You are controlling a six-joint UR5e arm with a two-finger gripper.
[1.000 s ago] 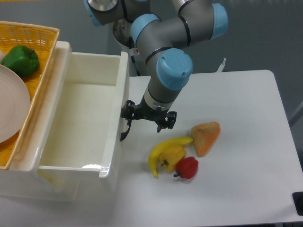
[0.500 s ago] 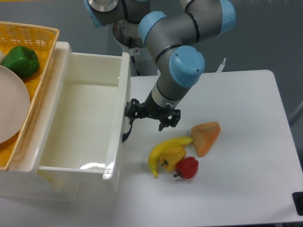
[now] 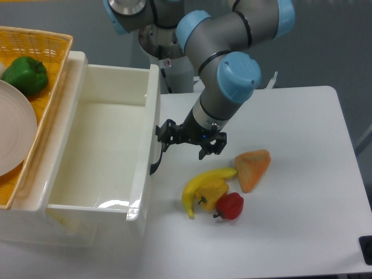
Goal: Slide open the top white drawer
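Drawer front slid a bit further out than a second ago, and the claw (image 3: pixel 190 139) shifted right, away from it. Top white drawer (image 3: pixel 104 151) now sits pulled far out over the table (image 3: pixel 302 192), its empty inside exposed, black handle (image 3: pixel 157 154) on the front panel. Claw hovers just beside the handle, fingers look spread with nothing pinched. Task looks essentially done; only retreat left. Banana (image 3: pixel 200 183), yellow pepper (image 3: pixel 212 192), red pepper (image 3: pixel 230 206) lie near.
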